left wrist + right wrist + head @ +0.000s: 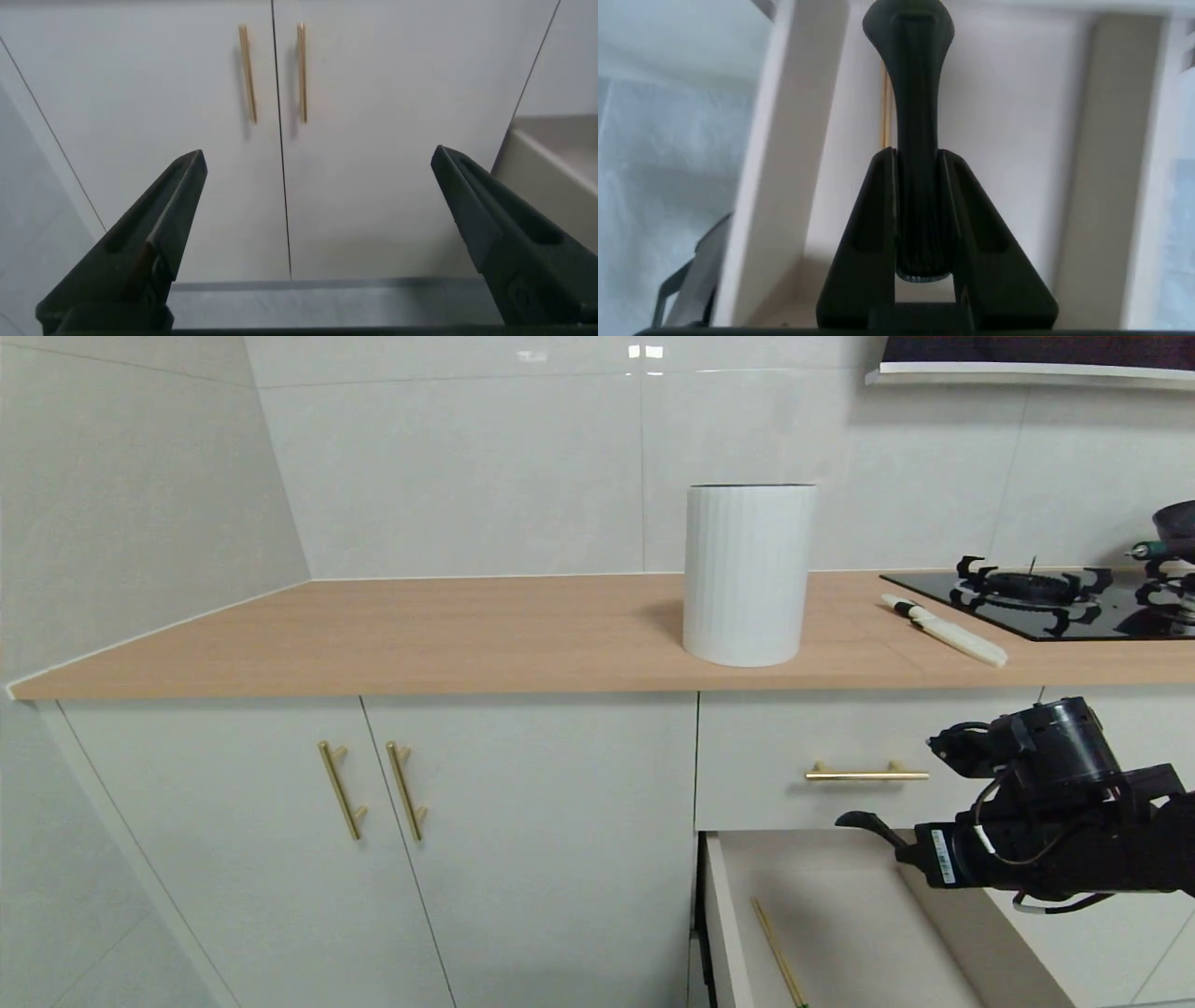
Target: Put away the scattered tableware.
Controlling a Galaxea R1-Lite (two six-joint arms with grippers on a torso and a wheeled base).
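While the left claw (pixel 318 157) gapes, the right claw (pixel 915 161) clamps a dark utensil (pixel 909 56) above the drawer (pixel 840 896) (open).

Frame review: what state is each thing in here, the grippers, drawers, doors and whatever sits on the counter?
left gripper: open, empty.
right gripper: shut on black handle, over the lower drawer.
lower drawer: open, chopsticks lying inside.
upper drawer: shut.
cabinet doors: shut.
white container: upright on the counter.
white utensil: lying flat on the counter beside the stove.
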